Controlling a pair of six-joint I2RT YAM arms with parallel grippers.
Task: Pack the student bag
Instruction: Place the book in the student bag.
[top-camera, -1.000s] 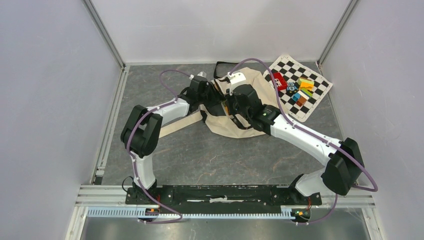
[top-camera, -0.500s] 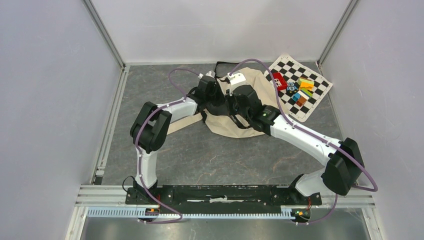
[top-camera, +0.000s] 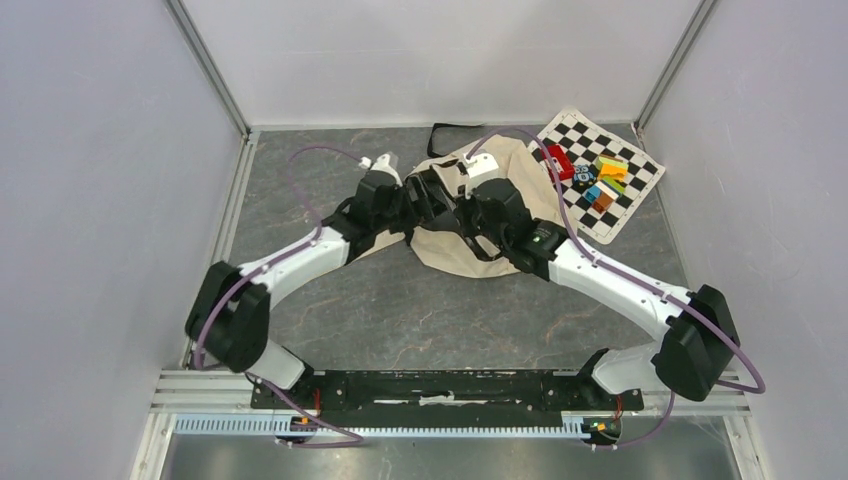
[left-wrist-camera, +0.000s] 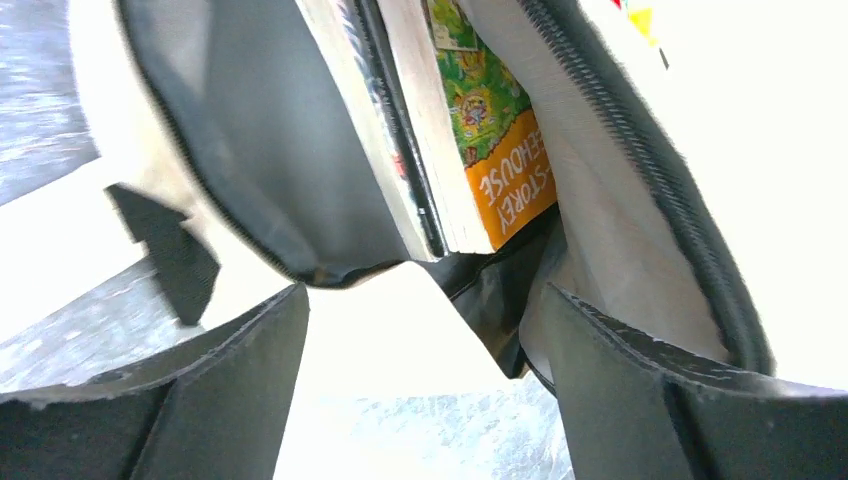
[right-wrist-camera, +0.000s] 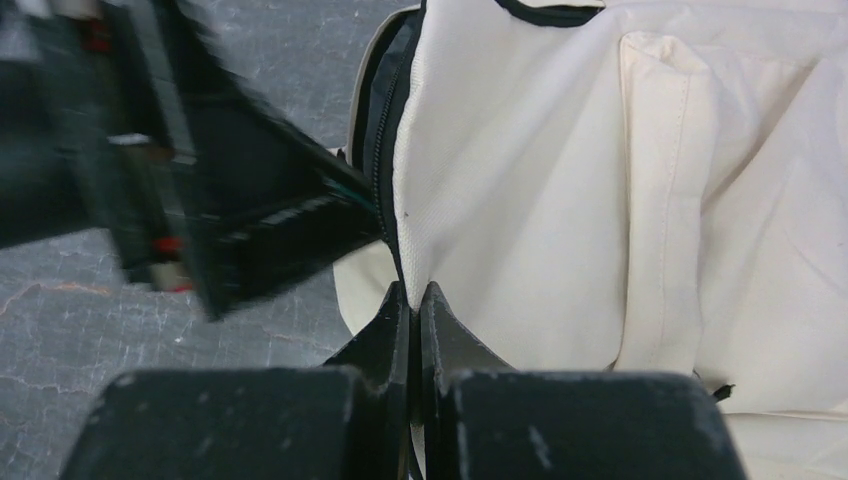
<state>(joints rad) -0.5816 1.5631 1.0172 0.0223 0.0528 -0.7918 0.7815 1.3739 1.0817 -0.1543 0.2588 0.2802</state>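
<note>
The student bag (top-camera: 462, 250), cream canvas with black zippers, lies on the grey floor under both wrists. In the left wrist view its mouth gapes, showing the grey lining (left-wrist-camera: 270, 150), the zipper (left-wrist-camera: 640, 160) and books standing inside, one with an orange and green cover (left-wrist-camera: 495, 140). My left gripper (left-wrist-camera: 422, 300) is open just outside that mouth with nothing between its fingers (left-wrist-camera: 210, 390). My right gripper (right-wrist-camera: 412, 295) is shut on the cream edge of the bag (right-wrist-camera: 560, 200) beside the zipper, holding it up. In the top view the left gripper (top-camera: 428, 193) and right gripper (top-camera: 456, 208) nearly meet.
A checkered mat (top-camera: 635, 170) with several coloured blocks (top-camera: 595, 180) lies at the back right, touching the bag. A black strap (top-camera: 450, 128) trails behind the bag. Enclosure walls and metal rails close in the left, back and right.
My left arm has swung its elbow down and to the left, and its wrist has backed away leftwards from the bag's mouth. The right arm has held its grip almost still.
</note>
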